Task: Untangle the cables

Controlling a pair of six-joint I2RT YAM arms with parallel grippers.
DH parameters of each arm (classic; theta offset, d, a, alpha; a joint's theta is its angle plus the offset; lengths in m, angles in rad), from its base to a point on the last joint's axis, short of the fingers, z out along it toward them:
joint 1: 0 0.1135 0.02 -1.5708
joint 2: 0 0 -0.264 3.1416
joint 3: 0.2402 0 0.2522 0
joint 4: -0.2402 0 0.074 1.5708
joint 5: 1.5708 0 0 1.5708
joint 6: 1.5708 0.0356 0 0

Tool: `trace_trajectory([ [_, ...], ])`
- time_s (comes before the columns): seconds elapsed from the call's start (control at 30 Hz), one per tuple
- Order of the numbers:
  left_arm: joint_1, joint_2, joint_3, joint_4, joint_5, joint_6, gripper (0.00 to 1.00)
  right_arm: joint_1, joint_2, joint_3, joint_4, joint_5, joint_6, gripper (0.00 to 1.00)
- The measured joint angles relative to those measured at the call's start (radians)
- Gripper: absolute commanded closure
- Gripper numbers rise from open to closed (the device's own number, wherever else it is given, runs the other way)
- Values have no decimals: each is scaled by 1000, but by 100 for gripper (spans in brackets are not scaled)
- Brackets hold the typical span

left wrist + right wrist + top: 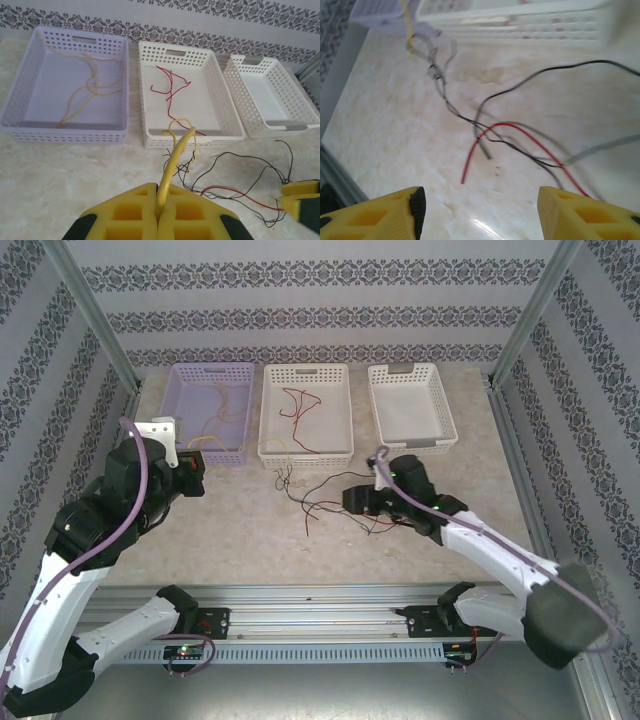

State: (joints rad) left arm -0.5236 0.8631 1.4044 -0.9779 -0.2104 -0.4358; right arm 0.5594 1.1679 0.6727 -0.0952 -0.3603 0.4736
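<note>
Left wrist, left tool [159,196] pinching yellow cable [173,154] (right tool [481,201] agape)

From the right wrist camera I saw my right gripper [480,200] with its yellow fingers [395,215] spread wide above the marble table [385,125]. Ahead lay a red cable [502,124] crossing blurred black cables [570,65], with a white basket [545,25] beyond.
</note>
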Motion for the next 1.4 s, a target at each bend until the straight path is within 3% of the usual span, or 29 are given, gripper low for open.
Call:
trace_trajectory([
  [0.17, 0, -10, 0, 11, 19, -19, 100, 142, 201, 81, 126, 53, -25, 40],
  [0.27, 0, -19, 0, 17, 24, -29, 100, 177, 275, 102, 206, 87, -34, 41],
  [0.57, 0, -40, -4, 22, 39, -53, 100, 205, 438, 138, 373, 212, -64, 43],
  [0.87, 0, -43, -4, 22, 46, -71, 100, 248, 554, 151, 507, 252, -81, 43],
  [1.07, 0, -43, -4, 22, 46, -74, 100, 264, 620, 203, 554, 267, -80, 46],
  [1.2, 0, -45, -4, 22, 46, -78, 100, 264, 648, 225, 562, 286, -83, 53],
  [1.4, 0, -62, -3, 21, 41, -79, 100, 264, 680, 233, 566, 288, -81, 53],
])
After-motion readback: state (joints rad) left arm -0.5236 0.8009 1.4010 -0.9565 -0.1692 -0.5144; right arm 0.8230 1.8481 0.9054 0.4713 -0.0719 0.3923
